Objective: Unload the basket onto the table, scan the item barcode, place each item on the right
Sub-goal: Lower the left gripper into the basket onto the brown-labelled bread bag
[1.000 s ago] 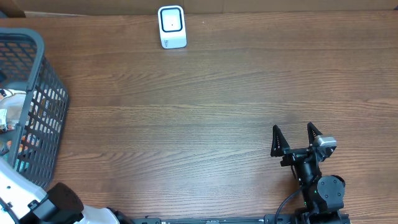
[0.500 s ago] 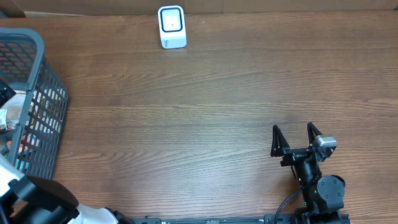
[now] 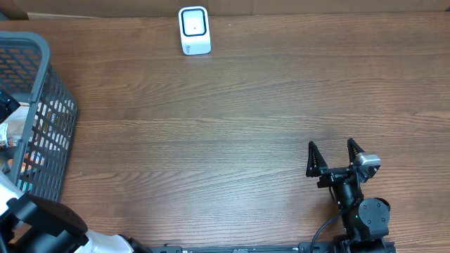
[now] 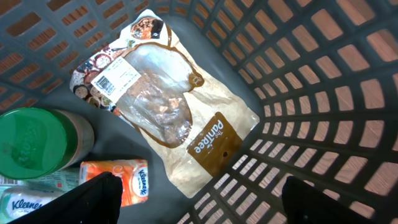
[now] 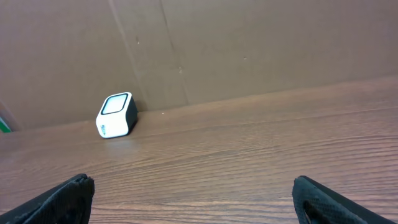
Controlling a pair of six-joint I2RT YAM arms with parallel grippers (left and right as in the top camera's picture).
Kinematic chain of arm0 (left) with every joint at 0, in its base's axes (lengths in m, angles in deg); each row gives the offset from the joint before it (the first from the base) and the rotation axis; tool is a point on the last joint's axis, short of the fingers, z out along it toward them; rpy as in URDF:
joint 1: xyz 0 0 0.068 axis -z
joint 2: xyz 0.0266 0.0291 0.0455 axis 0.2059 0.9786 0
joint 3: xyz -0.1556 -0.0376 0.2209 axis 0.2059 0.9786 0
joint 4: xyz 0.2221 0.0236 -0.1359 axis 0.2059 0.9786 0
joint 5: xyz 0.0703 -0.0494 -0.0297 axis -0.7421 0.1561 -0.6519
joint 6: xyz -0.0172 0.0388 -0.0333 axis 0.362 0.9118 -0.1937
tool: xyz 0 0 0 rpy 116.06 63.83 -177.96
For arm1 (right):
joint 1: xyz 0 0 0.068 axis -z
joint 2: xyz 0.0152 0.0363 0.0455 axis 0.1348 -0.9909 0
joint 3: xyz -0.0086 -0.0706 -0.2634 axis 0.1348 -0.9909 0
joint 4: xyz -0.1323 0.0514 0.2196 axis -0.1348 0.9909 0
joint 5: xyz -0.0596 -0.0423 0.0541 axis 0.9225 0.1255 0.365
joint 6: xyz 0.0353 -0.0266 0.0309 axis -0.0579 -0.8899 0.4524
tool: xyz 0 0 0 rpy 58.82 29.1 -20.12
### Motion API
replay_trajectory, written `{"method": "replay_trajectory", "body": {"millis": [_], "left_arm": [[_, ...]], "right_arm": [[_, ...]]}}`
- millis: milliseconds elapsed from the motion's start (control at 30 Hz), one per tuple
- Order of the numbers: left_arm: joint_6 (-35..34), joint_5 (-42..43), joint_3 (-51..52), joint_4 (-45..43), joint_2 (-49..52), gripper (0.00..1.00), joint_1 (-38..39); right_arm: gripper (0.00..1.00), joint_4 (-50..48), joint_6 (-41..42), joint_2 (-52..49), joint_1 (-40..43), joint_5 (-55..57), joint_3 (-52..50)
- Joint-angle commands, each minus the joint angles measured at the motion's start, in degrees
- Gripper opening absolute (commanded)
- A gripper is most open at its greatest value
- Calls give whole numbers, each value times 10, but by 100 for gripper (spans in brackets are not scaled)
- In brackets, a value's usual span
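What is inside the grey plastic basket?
A brown windowed snack bag, a green-lidded tub and an orange Kleenex tissue pack. Anything beneath them is covered.

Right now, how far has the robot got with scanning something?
Done: nothing; no item is out of the basket. In hand: the left gripper hangs open over the brown snack bag inside it. Left: grasp an item, lift it out, show its barcode to the white scanner. The right gripper rests open.

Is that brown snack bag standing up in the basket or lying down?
Lying down: the brown bag rests on the basket floor, barcode label facing up.
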Motion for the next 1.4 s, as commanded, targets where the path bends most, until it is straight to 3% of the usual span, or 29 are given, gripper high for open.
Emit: {"method": "replay_trajectory", "body": {"millis": [0,900,1367], "left_arm": [[-8,9,6,-1,25,87,1],[1,5,6,1,50,84,14],[3,7,61,-38,51,85,16]], "right_arm": [[100,-4,0,6,2,0,-6],[100,-4,0,6,2,0,-6],[100,-4,0,6,2,0,-6]]}}
